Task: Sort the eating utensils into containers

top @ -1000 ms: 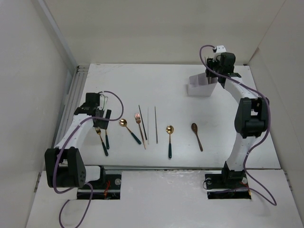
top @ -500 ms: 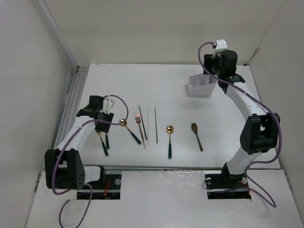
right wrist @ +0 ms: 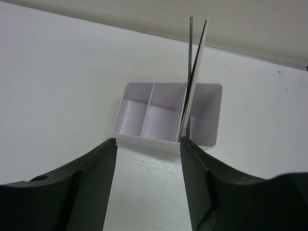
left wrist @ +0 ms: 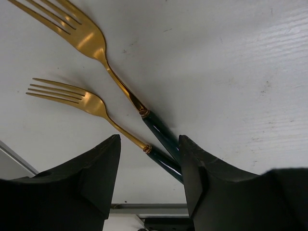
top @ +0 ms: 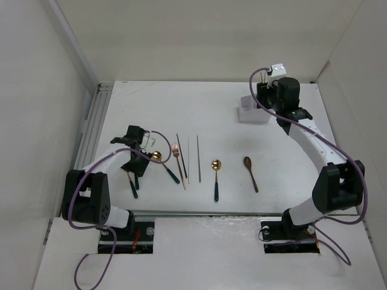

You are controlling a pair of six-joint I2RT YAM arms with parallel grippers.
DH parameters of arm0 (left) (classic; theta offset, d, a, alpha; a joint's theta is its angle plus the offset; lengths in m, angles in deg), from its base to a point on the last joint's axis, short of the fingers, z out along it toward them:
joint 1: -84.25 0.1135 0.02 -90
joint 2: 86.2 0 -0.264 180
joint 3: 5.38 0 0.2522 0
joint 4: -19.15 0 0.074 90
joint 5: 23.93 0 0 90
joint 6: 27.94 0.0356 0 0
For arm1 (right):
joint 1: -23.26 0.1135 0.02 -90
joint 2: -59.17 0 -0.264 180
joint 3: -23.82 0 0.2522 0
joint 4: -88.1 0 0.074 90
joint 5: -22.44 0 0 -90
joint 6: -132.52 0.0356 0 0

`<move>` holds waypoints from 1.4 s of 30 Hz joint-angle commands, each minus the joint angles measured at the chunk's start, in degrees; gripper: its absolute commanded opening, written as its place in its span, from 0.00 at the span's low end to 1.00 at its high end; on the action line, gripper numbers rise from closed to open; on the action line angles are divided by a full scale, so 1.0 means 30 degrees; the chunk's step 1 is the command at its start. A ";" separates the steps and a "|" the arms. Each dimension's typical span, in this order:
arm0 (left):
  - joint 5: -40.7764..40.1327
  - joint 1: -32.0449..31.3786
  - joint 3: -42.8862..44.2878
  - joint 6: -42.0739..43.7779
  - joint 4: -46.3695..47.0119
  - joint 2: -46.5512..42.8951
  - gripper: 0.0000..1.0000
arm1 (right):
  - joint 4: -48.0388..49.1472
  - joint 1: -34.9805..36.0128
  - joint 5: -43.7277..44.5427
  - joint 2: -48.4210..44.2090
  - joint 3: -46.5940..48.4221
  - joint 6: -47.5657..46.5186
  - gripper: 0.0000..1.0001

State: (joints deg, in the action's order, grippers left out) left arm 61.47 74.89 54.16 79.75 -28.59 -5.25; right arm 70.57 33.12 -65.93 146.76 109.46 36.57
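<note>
Overhead, the left gripper (top: 133,162) sits low at the left of the white table (top: 151,109). It is over a pair of gold-headed forks with dark teal handles (top: 133,186), and those handles point toward the near edge. Just right of it lies a gold-headed spoon with a dark teal handle (top: 166,166), then a copper fork (top: 179,164) close beside three thin dark and silvery chopsticks (top: 198,158) laid roughly parallel. Further right are a second gold-headed teal-handled spoon (top: 216,178) and a brown spoon (top: 251,174). The small white rectangular box with inner dividers (top: 251,116) stands at the far right, with the right gripper (top: 264,99) directly above it.

From the left wrist, the two forks lie side by side on the table. Their teal handles run in between the black fingers (left wrist: 91,178), which are spread. The handles sit close against one finger and leave a clear gap to the other, so nothing is pinched.

From the right wrist, the black fingers (right wrist: 82,192) are spread with nothing between them. Beyond them the box shows three compartments. A thin dark upright chopstick (right wrist: 190,67) stands in it beside a pale slim strip (right wrist: 197,72), near the divider between the middle and right compartments. The right compartment holds them.
</note>
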 commanded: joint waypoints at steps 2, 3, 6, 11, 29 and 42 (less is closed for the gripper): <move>-0.0402 -0.0013 -0.0201 -0.0245 -0.0452 -0.0967 0.49 | 0.0554 0.0138 0.0512 -0.1743 -0.0665 0.0140 0.61; -0.0400 -0.0013 -0.0201 -0.0243 -0.0452 -0.0706 0.47 | 0.0554 0.0138 0.0686 -0.1746 -0.0668 0.0140 0.61; -0.0195 -0.0013 -0.0027 -0.0243 -0.0715 0.0288 0.39 | 0.0554 0.0138 0.0951 -0.2215 -0.1018 0.0140 0.61; 0.0801 -0.0013 0.0150 -0.0038 -0.1272 0.0674 0.37 | 0.0554 0.0138 0.1535 -0.2830 -0.1019 -0.0505 0.62; 0.2325 -0.0013 0.2084 0.0548 -0.1069 0.3747 0.07 | 0.0380 0.0138 0.2475 -0.3357 -0.1019 -0.1413 0.63; 0.4403 0.1100 0.8046 -0.0536 -0.2383 0.4368 0.00 | -0.0237 0.0986 0.0106 -0.5084 -0.1195 -0.1792 0.63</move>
State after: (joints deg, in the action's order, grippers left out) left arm 70.45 77.20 70.11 79.68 -34.34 10.38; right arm 69.59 34.02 -61.23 133.93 105.99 32.09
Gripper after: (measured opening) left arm 0.148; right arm 0.632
